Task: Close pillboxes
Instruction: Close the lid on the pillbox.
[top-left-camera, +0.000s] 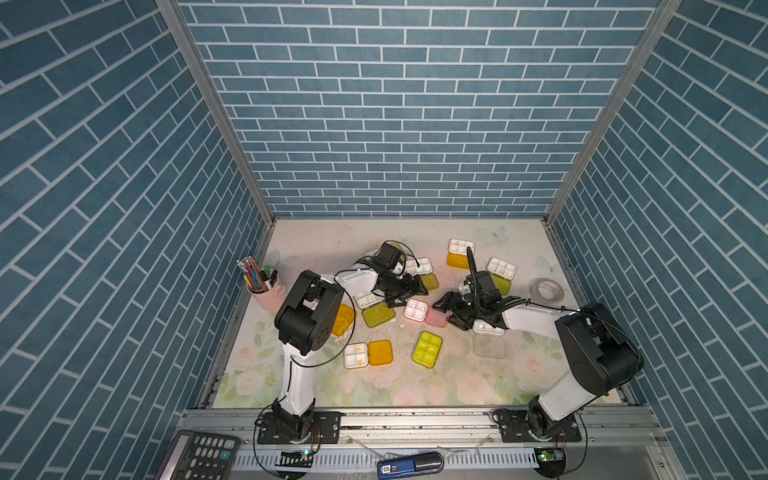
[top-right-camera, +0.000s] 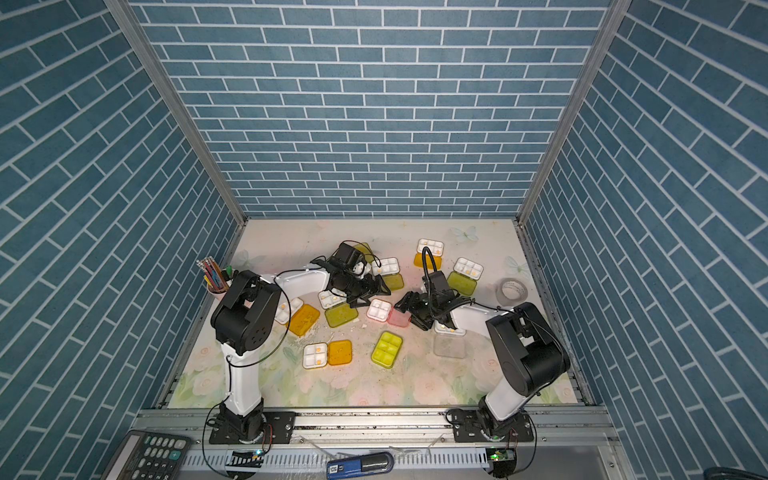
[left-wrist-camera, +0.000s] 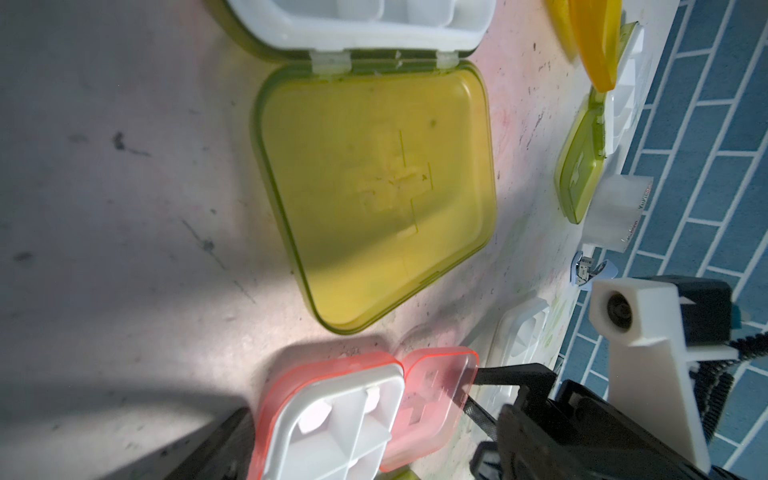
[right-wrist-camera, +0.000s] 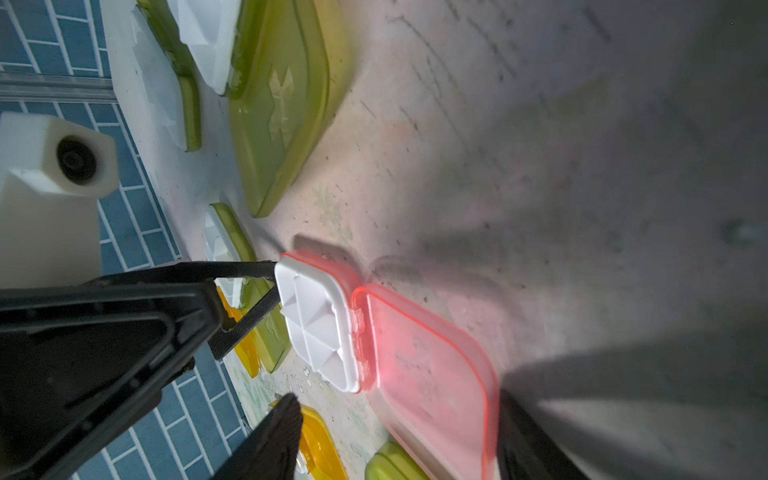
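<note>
Floral tabletop (top-left-camera: 316, 249) cluttered, open pillboxes (top-left-camera: 356, 355); right pincer (right-wrist-camera: 397, 399) spread astride pink lid (right-wrist-camera: 428, 374); left pincer (top-left-camera: 413, 295) open.

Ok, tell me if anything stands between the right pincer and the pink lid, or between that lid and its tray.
Nothing visible does. The right pincer sits open at the free edge of the pink lid, which lies flat. Its white tray is uncovered; the left pincer is at the tray's far side, not over it.
</note>
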